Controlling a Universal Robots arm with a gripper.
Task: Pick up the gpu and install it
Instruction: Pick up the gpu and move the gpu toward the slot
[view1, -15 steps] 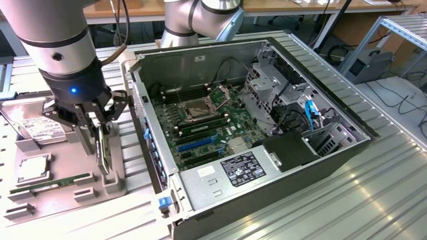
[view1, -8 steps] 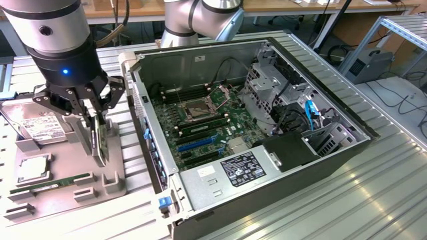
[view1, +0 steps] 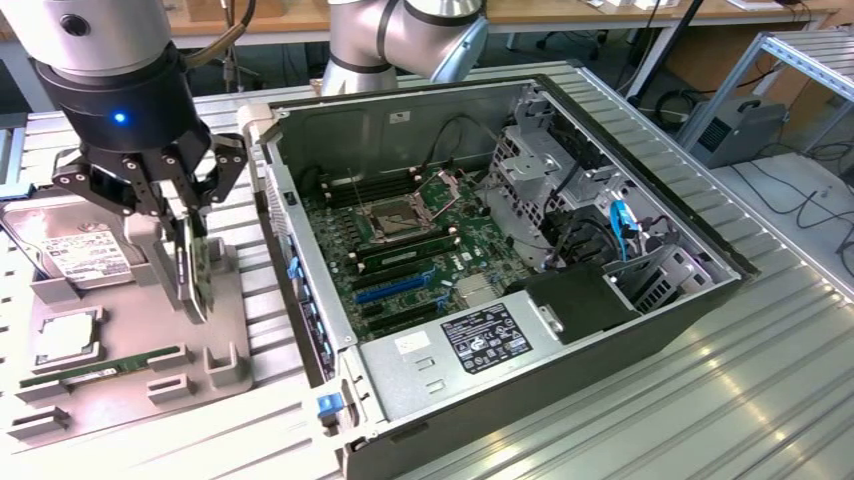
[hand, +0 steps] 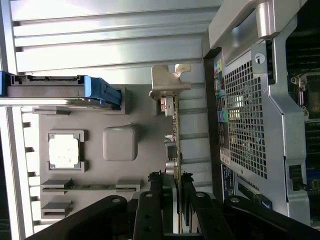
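While gpu (hand: 176, 120) hangs on edge above gray tray (view1: 238, 290), gripper (hand: 173, 176) grips it; PSU label (view1: 485, 340) illegible.

Ribbed aluminium desk (view1: 641, 400) with bright light streaks along its slats, backed by wooden workbenches (view1: 574, 12) across the far side of the room, with an aluminium-profile frame (view1: 801, 62), a grey box (view1: 741, 128) and black cables (view1: 801, 195) trailing over the pale floor (view1: 781, 170) at the exterior view's right.

Claw (view1: 183, 218) vertical, pointing down, clamped.
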